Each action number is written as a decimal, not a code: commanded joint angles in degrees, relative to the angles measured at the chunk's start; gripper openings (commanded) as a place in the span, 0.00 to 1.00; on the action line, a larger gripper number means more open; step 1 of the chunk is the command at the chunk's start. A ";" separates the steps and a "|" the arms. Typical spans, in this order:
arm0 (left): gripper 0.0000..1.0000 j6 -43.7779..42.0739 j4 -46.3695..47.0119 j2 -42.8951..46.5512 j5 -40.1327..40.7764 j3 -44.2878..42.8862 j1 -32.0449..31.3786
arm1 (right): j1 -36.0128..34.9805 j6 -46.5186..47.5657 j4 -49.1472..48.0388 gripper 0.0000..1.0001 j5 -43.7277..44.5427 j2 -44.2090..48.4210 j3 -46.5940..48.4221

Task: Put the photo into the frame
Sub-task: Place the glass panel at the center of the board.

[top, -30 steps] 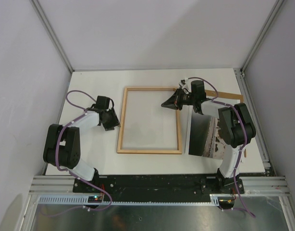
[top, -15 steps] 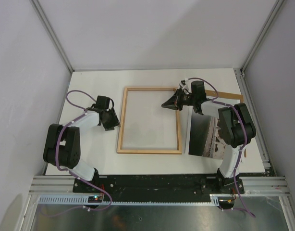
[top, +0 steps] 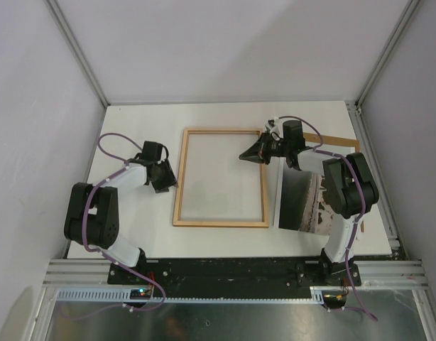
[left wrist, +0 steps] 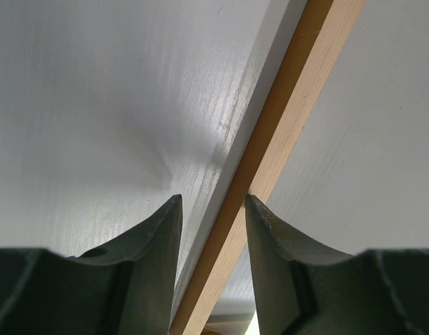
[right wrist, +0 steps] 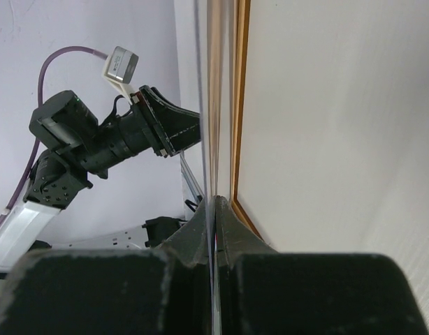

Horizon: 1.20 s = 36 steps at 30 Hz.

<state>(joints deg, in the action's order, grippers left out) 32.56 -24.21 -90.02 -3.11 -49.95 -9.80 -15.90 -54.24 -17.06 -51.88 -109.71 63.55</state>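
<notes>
Seen from above: frame (top: 221,224) flat at the middle of the counter (top: 147,121), light wood up, long axis 12 to 6. Just past its 3 o'clock rail, photo (top: 297,202), flat and parallel, partly hidden under the right arm (top: 349,186).

At the frame's 1 o'clock corner, right claw (top: 243,154), tips pressed almost together with only a hairline between. No telling from here whether nipping something thin. At the 9 o'clock rail, left claw (left wrist: 212,204), open, one finger at the wood's outer edge, the other out over the counter, not clamped.

Nearer the photo by far: the right arm, with the photo toward 5 o'clock from its claw. Probably calls for a short carry toward 9 o'clock, lifting over the 3 o'clock rail. At 2 o'clock, well apart, brown board (top: 335,140).
</notes>
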 commanded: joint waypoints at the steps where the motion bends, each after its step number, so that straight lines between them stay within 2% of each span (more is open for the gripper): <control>1: 0.46 -0.17 -0.93 -2.88 2.82 0.52 -0.95 | -0.62 0.25 -0.82 0.00 -1.44 3.14 -0.33; 36: 0.46 0.05 -1.11 -2.83 2.46 0.78 -0.96 | -1.45 0.36 0.43 0.00 -0.01 5.62 -0.36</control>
<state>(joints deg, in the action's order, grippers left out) 32.80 -23.40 -90.48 -3.20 -50.19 -10.02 -16.51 -53.95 -15.31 -50.98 -106.80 63.20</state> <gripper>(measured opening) 0.462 0.010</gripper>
